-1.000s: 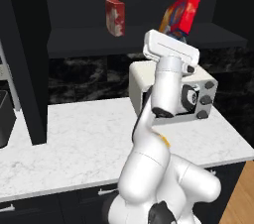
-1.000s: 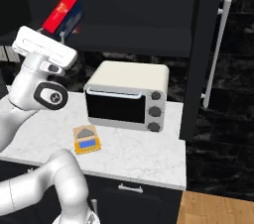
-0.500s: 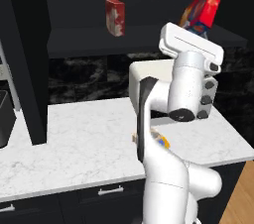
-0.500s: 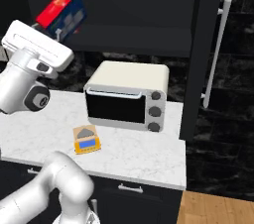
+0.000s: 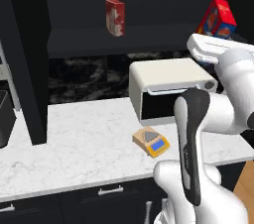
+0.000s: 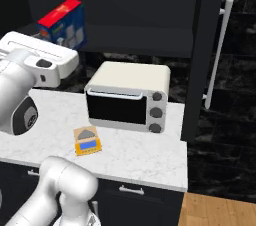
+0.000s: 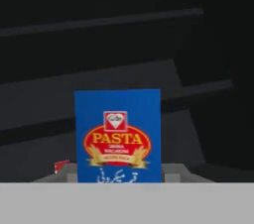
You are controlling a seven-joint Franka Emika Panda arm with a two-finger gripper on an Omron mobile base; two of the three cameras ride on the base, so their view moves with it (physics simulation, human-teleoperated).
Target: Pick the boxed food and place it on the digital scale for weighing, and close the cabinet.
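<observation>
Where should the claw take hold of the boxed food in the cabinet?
Take the boxed food across its narrow faces, low on the body. It stands in the cabinet, its blue Pasta face square to the hand camera, so come straight from the front, as the claw is already lined up.

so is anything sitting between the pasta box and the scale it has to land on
Nothing visible on the scale itself; its plate is bare. The boxed food is held high near the cabinet shelf, and the toaster oven stands beside the scale, so the descent should keep clear of it.
</observation>
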